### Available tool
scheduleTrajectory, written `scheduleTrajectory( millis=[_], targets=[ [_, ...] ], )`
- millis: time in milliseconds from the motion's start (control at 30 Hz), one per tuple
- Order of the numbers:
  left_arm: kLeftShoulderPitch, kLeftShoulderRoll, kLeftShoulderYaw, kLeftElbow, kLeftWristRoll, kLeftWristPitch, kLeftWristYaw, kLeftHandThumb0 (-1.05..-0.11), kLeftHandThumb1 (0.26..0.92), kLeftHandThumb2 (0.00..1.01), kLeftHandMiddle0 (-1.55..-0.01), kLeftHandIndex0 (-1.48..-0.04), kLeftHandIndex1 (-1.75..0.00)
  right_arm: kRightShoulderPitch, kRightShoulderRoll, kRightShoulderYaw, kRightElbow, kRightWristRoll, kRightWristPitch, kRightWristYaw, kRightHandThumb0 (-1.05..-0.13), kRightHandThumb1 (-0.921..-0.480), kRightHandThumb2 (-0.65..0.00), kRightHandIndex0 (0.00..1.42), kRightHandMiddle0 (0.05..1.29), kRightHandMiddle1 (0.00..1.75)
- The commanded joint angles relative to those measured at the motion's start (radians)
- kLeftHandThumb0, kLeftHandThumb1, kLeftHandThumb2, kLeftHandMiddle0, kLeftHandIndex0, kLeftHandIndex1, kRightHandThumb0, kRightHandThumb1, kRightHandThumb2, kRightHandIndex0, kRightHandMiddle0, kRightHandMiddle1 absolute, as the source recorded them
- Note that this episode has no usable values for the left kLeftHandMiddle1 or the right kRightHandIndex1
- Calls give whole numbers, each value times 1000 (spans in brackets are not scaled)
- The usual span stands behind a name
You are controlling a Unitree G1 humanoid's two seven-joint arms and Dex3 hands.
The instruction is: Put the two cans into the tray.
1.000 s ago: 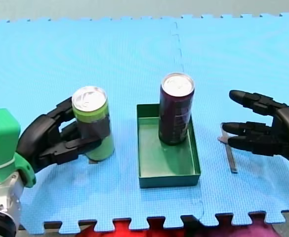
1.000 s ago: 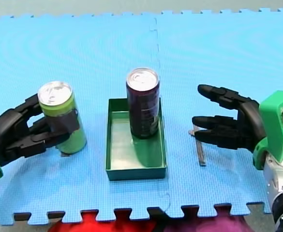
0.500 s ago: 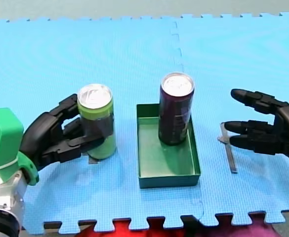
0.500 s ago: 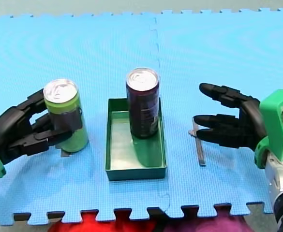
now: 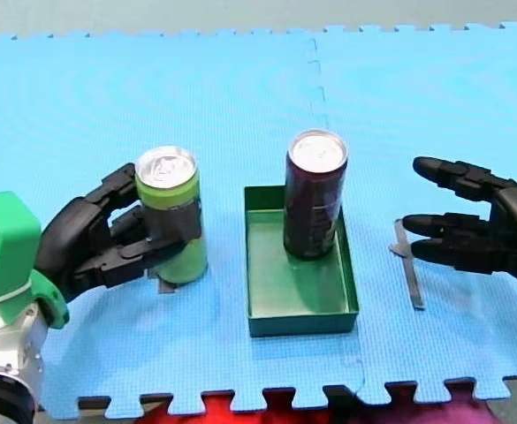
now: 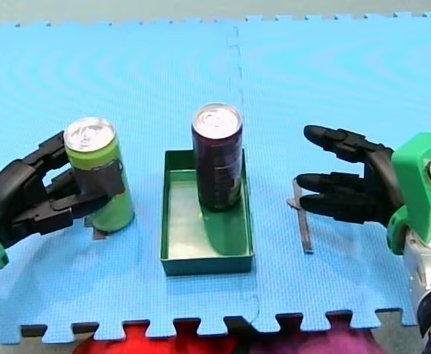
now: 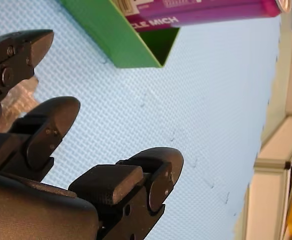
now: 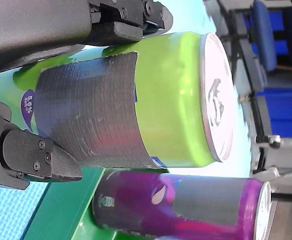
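Green can [image 5: 171,221] clasped by left hand [image 5: 99,252] beside tray [image 5: 302,323]; purple can [image 5: 315,199] already inside. Next: lift over rim. Right hand [image 5: 475,238] empty, across tray.

Interlocking blue foam mat [image 5: 417,106] — blue chair [image 8: 275,30] beyond.

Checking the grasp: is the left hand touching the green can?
Touching. In the second wrist view, the left hand has fingers pressed on the green can from both sides.
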Motion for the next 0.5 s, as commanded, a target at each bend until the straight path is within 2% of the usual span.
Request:
scheduleTrajectory(
  millis=[0,33,67,100,133,167,233,267,367,467],
  targets=[
    [16,-12,-9,-25,35,-44,109,-1048,856,62,-687,-699,-109,-6,-7,2,-6,0,5,-5,-603,-703,-1,947,625,0],
    [18,-23,-2,-25,33,-58,142,-975,775,32,-806,-862,-173,-7,-7,3,-8,0,6,-6,-600,-703,-1,946,625,0],
    [18,-34,10,-21,18,-64,153,-823,683,13,-691,-800,-682,-7,-8,3,-9,0,8,-7,-597,-703,-1,945,625,0],
    [16,-47,26,-15,-4,-71,150,-692,632,8,-608,-699,-1047,-7,-8,3,-10,0,10,-8,-595,-703,-1,945,625,0],
    [14,-57,39,-10,-23,-77,144,-561,637,16,-606,-541,-1460,-7,-9,3,-11,0,11,-9,-593,-703,0,944,625,0],
    [13,-68,49,-6,-36,-88,148,-514,641,18,-608,-486,-1600,-7,-9,4,-12,0,13,-11,-592,-703,0,943,625,0],
    [15,-87,53,2,-31,-134,187,-431,729,40,-791,-524,-1716,-7,-8,3,-15,1,17,-15,-589,-703,-1,942,628,1],
    [16,-91,51,6,-22,-155,207,-414,749,40,-847,-545,-1731,-7,-8,3,-16,2,19,-18,-588,-704,-1,942,629,2],
    [23,-93,41,10,-6,-182,230,-315,768,31,-920,-567,-1745,-7,-7,2,-18,4,23,-26,-586,-706,-1,943,632,2],
    [26,-93,40,11,-7,-185,225,-277,772,28,-933,-568,-1746,-6,-5,1,-20,5,24,-34,-582,-709,-2,946,635,3]
  ],
)
